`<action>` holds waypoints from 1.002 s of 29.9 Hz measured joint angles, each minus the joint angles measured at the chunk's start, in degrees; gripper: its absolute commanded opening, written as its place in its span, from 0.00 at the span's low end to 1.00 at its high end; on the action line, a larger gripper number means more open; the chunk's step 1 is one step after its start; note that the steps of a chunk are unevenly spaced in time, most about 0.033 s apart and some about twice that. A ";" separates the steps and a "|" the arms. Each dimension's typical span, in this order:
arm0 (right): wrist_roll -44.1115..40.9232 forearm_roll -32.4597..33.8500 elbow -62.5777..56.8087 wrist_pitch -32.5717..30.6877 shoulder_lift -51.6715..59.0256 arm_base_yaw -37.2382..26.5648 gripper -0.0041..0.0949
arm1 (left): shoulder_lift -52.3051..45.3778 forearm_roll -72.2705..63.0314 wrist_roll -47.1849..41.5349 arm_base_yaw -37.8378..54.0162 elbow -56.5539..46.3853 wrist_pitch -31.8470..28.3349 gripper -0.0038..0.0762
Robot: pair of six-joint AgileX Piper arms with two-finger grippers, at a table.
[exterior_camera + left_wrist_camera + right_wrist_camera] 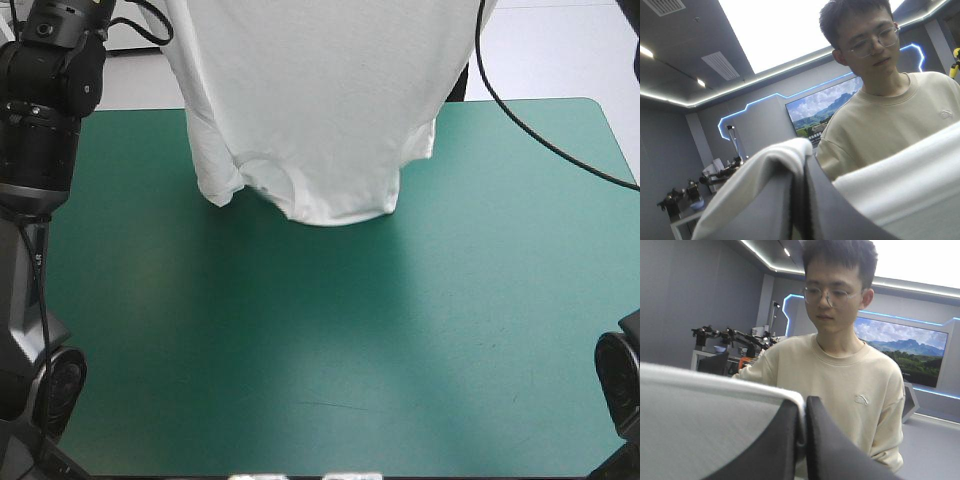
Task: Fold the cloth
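T-shirt (320, 100): white, lifted, hanging as one broad sheet over the far half of the counter (350, 350); its upper part runs out of the high view. Fabric mostly smooth, with faint vertical creases. Lower edge uneven: a narrow flap (215, 180) droops on the left arm's side (sleeve or corner, cannot tell), the rounded middle hangs lowest, and a shorter corner sits higher on the right arm's side. Whether the lowest edge touches the teal-green cover: cannot tell. Left tool (804, 162) pinches a bunched fold; right tool (804, 405) pinches a taut hemmed edge.
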State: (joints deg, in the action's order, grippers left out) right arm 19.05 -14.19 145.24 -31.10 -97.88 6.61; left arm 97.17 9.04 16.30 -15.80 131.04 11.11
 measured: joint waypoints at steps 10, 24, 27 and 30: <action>-0.24 -2.65 -10.52 -13.20 -0.06 -1.03 0.02 | 0.42 -2.55 -4.96 1.11 -2.54 20.43 0.04; 5.10 -9.72 -64.37 -10.04 12.71 -1.21 0.02 | -5.77 -10.48 -11.87 1.22 -42.58 30.50 0.04; 6.73 -12.33 -73.29 -9.90 16.37 -1.21 0.02 | -10.78 -11.85 -11.87 1.22 -49.17 30.59 0.04; 7.15 -13.16 -79.61 -10.12 20.15 -1.21 0.02 | -15.32 -14.18 -11.27 1.29 -56.24 31.81 0.04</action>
State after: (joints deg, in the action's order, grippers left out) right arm 26.20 -27.35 65.63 -41.22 -77.73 5.41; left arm 81.85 -5.14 5.03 -14.51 74.81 42.92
